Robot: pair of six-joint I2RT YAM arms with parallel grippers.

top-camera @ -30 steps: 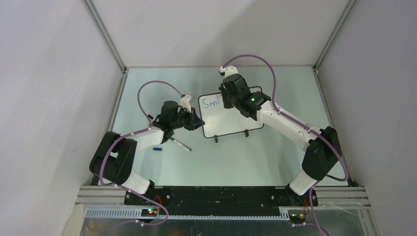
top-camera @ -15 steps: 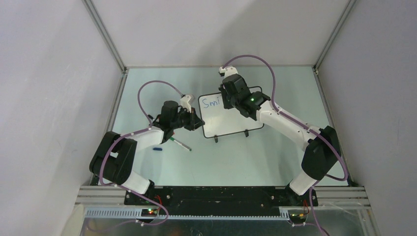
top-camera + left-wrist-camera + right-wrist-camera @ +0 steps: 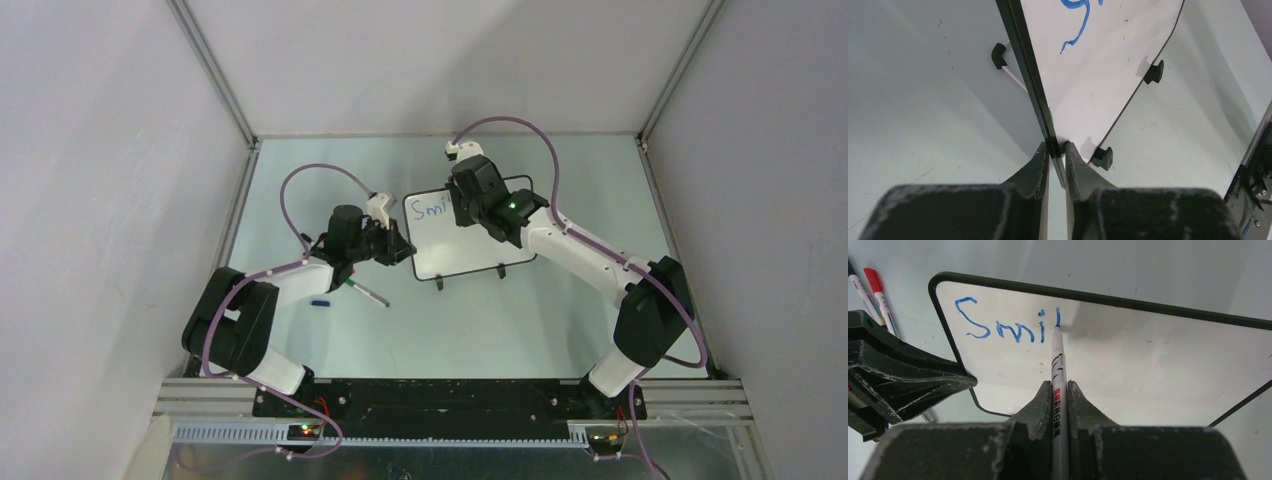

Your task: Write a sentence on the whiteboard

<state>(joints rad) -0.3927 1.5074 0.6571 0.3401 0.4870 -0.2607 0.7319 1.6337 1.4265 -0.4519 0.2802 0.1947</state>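
Observation:
The whiteboard stands in the middle of the table, black-framed, with small black feet. The sentence reads "Smil" in blue at the board's top left; it also shows in the top view. My right gripper is shut on a white marker, whose tip touches the board at the foot of the "l". My left gripper is shut on the whiteboard's left edge, holding the frame between its fingers. In the top view the left gripper is at the board's left side and the right gripper is over its upper part.
A loose marker lies on the table near the left arm, with a small blue cap beside it. Two more markers, one red-capped, lie left of the board. Grey walls enclose the table on three sides.
The right gripper has drawn the "l" stroke after "Smi", moving the marker slightly down the board. The left gripper and the board have not moved.

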